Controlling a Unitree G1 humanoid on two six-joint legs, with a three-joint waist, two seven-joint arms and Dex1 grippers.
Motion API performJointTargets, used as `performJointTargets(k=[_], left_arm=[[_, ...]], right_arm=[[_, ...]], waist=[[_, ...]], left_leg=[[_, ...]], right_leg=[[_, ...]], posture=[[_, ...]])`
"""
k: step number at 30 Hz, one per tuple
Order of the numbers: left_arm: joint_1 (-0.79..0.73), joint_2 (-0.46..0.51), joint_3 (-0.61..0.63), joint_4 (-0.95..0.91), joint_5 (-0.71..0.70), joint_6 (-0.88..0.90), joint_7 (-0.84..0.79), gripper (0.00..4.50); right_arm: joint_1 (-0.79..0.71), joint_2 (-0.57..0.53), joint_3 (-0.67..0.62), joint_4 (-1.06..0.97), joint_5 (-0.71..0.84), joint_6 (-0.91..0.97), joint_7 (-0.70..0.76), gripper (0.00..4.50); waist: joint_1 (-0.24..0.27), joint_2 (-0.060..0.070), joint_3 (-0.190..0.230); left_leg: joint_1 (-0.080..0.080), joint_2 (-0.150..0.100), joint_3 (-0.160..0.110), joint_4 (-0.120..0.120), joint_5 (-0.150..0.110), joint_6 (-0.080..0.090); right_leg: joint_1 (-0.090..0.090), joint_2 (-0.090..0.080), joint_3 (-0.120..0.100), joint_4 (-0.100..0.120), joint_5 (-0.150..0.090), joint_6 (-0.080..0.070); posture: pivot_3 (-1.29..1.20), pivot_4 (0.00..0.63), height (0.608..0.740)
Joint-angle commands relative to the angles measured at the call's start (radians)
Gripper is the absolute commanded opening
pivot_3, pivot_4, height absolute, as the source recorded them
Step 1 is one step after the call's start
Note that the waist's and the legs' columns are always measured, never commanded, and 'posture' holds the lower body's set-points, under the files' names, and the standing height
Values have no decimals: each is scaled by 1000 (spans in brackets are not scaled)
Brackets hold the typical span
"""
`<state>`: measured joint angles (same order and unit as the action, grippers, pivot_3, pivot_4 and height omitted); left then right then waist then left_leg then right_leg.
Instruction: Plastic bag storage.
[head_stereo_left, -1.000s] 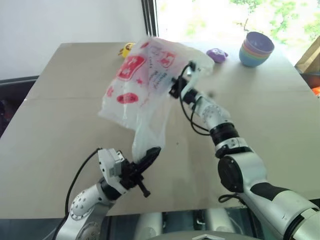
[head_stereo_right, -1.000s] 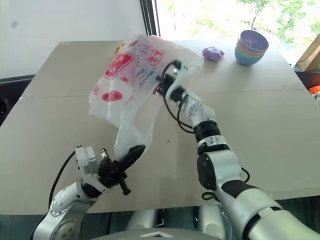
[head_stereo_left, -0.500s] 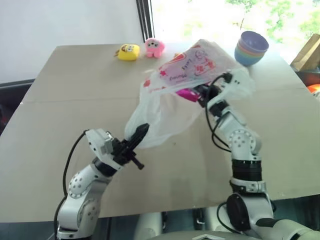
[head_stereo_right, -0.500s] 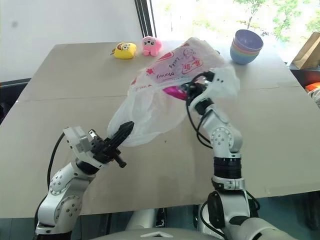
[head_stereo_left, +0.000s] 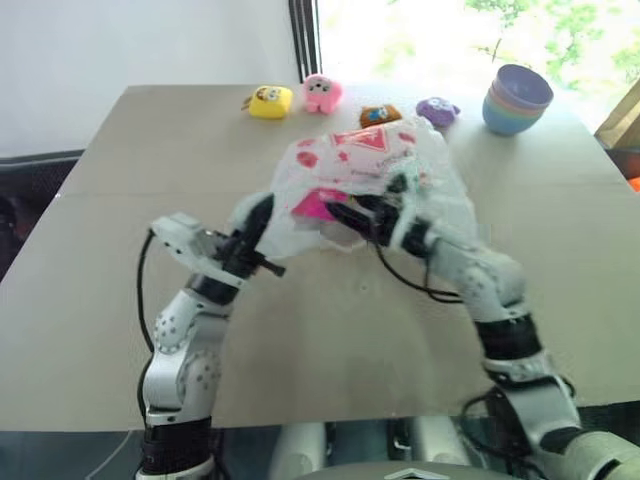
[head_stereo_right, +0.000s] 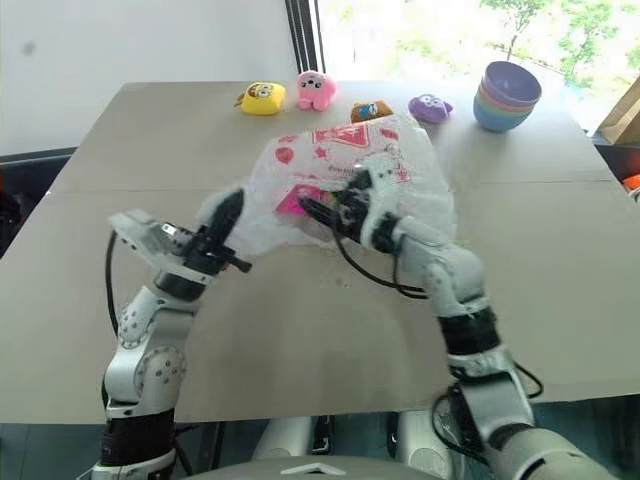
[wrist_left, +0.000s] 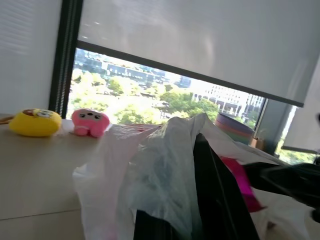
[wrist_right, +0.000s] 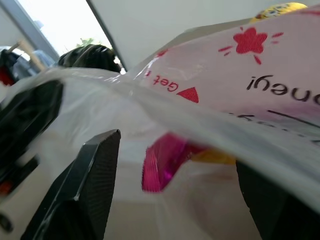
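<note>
A: Since the plastic bag (head_stereo_left: 370, 180) is thin, light and crinkly, where should it be taken, seen from the head?

B: By bunched film, nearside of the bowls (head_stereo_left: 516, 98); left tool (head_stereo_left: 252, 222) is clamped on it.

A: Right wrist view?

B: Right tool (wrist_right: 175, 190) gapes, gripping nothing.

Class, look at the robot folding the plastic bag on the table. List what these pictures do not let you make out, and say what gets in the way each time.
1. Magenta packet: its shape and print, veiled by the plastic bag.
2. Right claw: whether it touches the film, blurred in the eye views.
3. Bag print: cut off by the right wrist view's edge.
4. Left claw: how much film it pinches, wrapped by the bag.
5. Stacked bowls: their count, too small.
</note>
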<state>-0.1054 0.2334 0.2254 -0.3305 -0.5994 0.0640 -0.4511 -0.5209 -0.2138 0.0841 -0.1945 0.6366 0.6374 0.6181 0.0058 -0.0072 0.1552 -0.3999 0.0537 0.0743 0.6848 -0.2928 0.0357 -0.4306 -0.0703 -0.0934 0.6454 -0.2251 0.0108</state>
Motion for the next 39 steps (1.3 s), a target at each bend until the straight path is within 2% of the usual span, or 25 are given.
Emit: performJointTargets(k=[1, 4, 7, 10, 13, 15, 18, 20, 23, 28, 34, 39], left_arm=[[-66, -24, 10, -6, 19, -12, 69, 0], [-127, -45, 2, 20, 34, -4, 111, 0], [-174, -62, -4, 48, 45, 1, 142, 0], [-195, -72, 5, 59, 53, 0, 164, 0], [-228, -68, 63, 95, 45, -11, 204, 0], [-240, -65, 82, 113, 39, -16, 214, 0], [-241, -69, 85, 123, 44, -24, 214, 0], [-235, -71, 99, 124, 62, -41, 229, 0], [-228, -69, 145, 123, 71, -64, 273, 0], [-191, -54, 197, 117, 97, -92, 317, 0], [-149, -49, 221, 106, 122, -116, 342, 0], [-132, -50, 221, 106, 119, -124, 348, 0]], right_arm=[[120, -95, -70, -120, 33, -110, 160, 3693], [250, -232, -54, -175, 15, -111, 265, 3693], [318, -274, -45, -213, 18, -106, 266, 3693], [311, -214, -108, -178, 32, -148, 189, 3693], [155, -104, -351, 22, 108, -233, -54, 3693], [81, -99, -421, 167, 38, -302, -163, 3693], [34, -103, -434, 329, -64, -370, -228, 3693], [24, -137, -384, 434, -190, -404, -277, 3693], [44, -202, -260, 510, -346, -457, -218, 3693], [97, -217, -150, 434, -354, -388, -71, 3693], [108, -225, -96, 391, -358, -364, 21, 3693], [56, -183, -66, 458, -423, -399, -33, 3693]], waist=[[4, -1, 0], [10, -1, 0], [6, -2, 1], [-1, -4, 2], [0, -4, 2], [4, -6, 4], [14, -9, 3], [12, -9, 2], [7, -8, 3], [0, -8, 3], [9, -8, 3], [7, -8, 3]], left_leg=[[0, -1, 0, 0, 0, 0], [1, -3, -1, 0, 0, 1], [2, -4, -1, 0, 0, 1], [4, -3, -1, 0, 0, 0], [4, -2, -1, 0, 1, -2], [4, -2, 1, 4, 1, -2], [3, -4, 2, 4, 2, -2], [3, -4, 3, 3, 2, -2], [2, -5, 7, 0, 2, -2], [3, -3, 9, 0, 2, -2], [4, -3, 9, 2, 2, -2], [4, -3, 9, 3, 2, -2]], right_leg=[[0, 0, 0, -1, 0, 0], [2, 0, -1, -1, 0, 0], [2, 0, -1, 0, 0, 0], [2, 2, 1, 1, 0, 0], [2, 3, 2, 2, 0, 0], [3, 3, 2, 3, 0, 0], [4, 2, 1, 1, 2, 2], [5, 2, 0, -1, 2, 2], [2, 0, 2, -1, 2, 2], [1, 1, 4, -1, 2, 3], [2, 1, 4, 0, 2, 3], [2, 1, 4, 0, 2, 3]], posture=[[0, 150, 740], [0, 150, 740], [0, 150, 740], [0, 150, 740], [0, 150, 740], [0, 150, 740], [0, 150, 740], [0, 150, 740], [0, 150, 740], [0, 150, 740], [0, 150, 740], [0, 150, 740]])
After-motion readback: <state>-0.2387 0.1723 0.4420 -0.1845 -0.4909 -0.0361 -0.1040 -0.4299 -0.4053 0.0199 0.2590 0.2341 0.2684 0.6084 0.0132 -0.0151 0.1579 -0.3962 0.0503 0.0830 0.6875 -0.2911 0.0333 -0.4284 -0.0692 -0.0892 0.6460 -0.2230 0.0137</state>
